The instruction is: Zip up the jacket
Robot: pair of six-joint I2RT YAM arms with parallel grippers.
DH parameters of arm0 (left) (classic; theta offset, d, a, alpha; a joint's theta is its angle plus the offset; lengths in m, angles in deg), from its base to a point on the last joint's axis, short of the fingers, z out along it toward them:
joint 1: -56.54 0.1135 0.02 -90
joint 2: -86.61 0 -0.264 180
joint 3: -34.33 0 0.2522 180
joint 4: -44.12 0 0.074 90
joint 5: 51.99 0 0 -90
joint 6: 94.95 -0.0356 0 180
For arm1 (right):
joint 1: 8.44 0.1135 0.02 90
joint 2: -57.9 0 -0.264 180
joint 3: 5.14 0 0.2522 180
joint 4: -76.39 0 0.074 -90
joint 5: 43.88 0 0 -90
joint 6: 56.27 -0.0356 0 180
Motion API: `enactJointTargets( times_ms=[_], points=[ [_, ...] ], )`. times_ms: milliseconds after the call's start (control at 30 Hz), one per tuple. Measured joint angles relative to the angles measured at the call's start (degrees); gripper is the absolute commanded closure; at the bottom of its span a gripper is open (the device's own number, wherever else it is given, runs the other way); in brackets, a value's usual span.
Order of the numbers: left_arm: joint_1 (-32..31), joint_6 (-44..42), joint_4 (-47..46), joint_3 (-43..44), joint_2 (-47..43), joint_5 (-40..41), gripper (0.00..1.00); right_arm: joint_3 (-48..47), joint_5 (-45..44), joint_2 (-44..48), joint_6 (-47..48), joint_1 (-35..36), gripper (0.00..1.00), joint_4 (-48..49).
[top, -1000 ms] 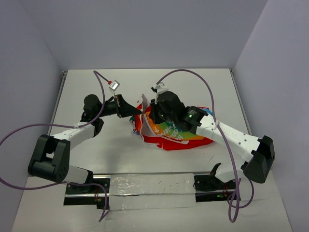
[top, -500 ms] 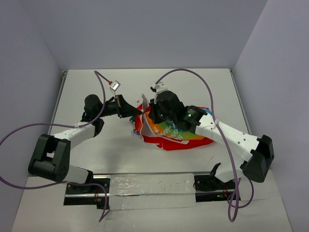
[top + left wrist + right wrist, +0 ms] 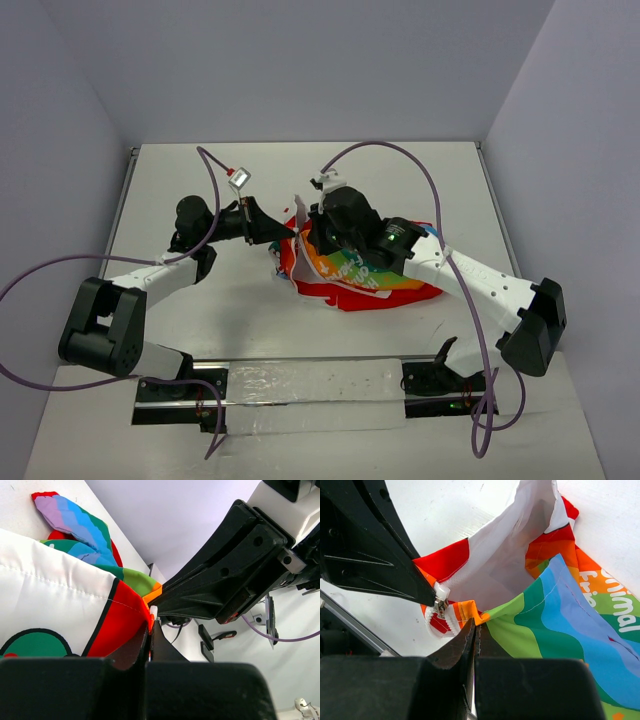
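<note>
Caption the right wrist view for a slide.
Right gripper pinches the jacket's rainbow edge; left gripper grips beside the zipper slider.

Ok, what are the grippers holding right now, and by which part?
Both are shut on the jacket. The left gripper pinches its red edge at the zipper pull; the right gripper pinches the orange hem right beside it.

A small soft fabric jacket, red with rainbow-striped panels and a white lining, is bunched in a crumpled heap in the middle of the scene, slightly to the right. Its left edge is raised and the lining is laid open. A metal zipper slider is seen at that left corner, with white teeth curled beneath it.
</note>
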Motion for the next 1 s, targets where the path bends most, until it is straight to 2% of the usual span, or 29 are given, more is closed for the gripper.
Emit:
enactJointTargets(
  times_ms=[1000],
  points=[
    [-0.39, -0.96, 1.38, -0.13, 0.00, 1.21, 1.00, -1.16, -1.47, 0.00, -0.46, 0.03, 1.00, -0.20]
  ],
)
